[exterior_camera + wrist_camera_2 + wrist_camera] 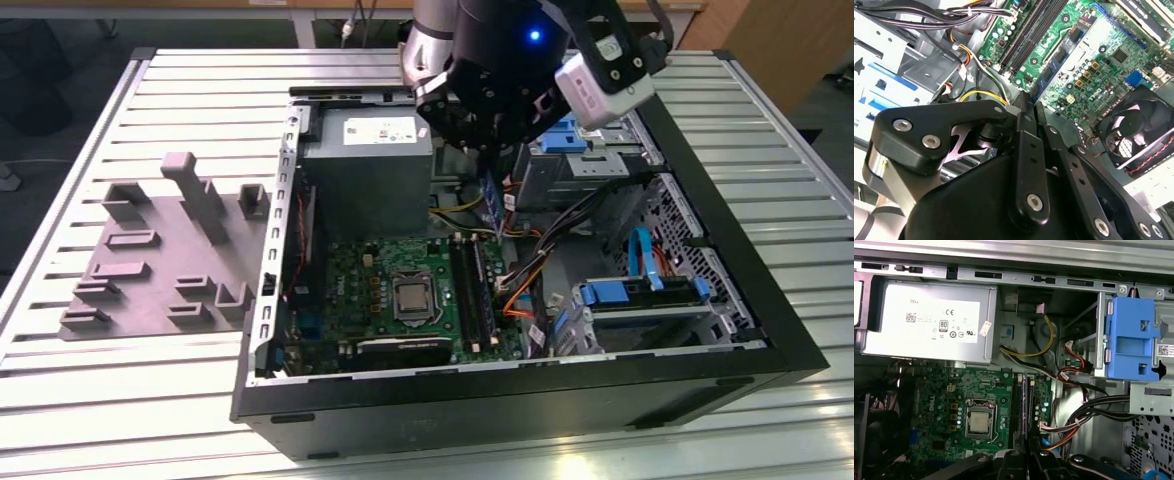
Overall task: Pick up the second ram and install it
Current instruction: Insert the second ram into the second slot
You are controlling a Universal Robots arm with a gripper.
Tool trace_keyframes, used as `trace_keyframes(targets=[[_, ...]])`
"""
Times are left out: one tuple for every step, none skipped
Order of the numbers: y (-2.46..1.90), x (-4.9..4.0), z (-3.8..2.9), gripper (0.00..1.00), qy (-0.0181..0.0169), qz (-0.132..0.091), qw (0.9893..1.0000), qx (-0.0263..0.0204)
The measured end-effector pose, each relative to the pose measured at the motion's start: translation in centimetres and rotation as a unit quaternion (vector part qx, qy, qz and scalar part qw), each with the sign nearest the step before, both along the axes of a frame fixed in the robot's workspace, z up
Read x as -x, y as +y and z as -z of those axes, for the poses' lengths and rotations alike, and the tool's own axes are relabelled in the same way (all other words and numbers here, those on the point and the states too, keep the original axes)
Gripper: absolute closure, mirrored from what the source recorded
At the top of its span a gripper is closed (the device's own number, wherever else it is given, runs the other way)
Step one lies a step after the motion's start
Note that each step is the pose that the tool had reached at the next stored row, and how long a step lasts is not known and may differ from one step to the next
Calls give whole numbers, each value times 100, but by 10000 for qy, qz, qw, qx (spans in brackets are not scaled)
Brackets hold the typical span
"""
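Note:
My gripper (489, 150) hangs inside the open computer case (747, 330), shut on the second ram (494, 198). The ram is a thin dark blue strip that points down from the fingers toward the motherboard (367, 275). In the second wrist view the black fingers (1024, 150) meet at the gripper (1026, 104), and the ram's blue edge (1045, 82) sticks out beyond them. In the first wrist view the ram (1025, 410) shows edge-on, running from the gripper (1028, 456) over the long black memory slots (1017, 405). In the exterior view the slots (470, 278) lie below the ram, which stays apart from them.
A grey power supply (367, 150) fills the case's far corner beside the gripper. Bundled cables (547, 250) and blue drive caddies (641, 290) crowd the exterior view's right side. The processor socket (411, 298) sits beside the slots. A grey fixture tray (160, 250) lies outside the case on the slatted table.

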State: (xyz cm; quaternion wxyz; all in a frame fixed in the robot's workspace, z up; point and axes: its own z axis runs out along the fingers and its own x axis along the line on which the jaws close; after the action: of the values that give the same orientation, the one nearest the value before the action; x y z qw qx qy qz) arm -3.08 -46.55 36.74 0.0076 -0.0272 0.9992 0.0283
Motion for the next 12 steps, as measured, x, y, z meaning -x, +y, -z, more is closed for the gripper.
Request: trace_keyframes(targets=[[0,-11,12,86,19,1,10000,0],[0,-17,25,86,40,1,10000,0],[0,-17,37,86,52,2,10000,0],[0,-17,45,86,58,3,10000,0],[0,-17,50,86,59,4,10000,1],[0,-17,52,86,60,4,10000,1],[0,-18,54,86,60,5,10000,0],[0,-18,54,86,59,5,10000,0],[0,-17,54,86,60,6,10000,0],[0,-17,54,86,60,6,10000,0],[0,-17,54,86,60,6,10000,0],[0,-17,54,86,60,6,10000,0]])
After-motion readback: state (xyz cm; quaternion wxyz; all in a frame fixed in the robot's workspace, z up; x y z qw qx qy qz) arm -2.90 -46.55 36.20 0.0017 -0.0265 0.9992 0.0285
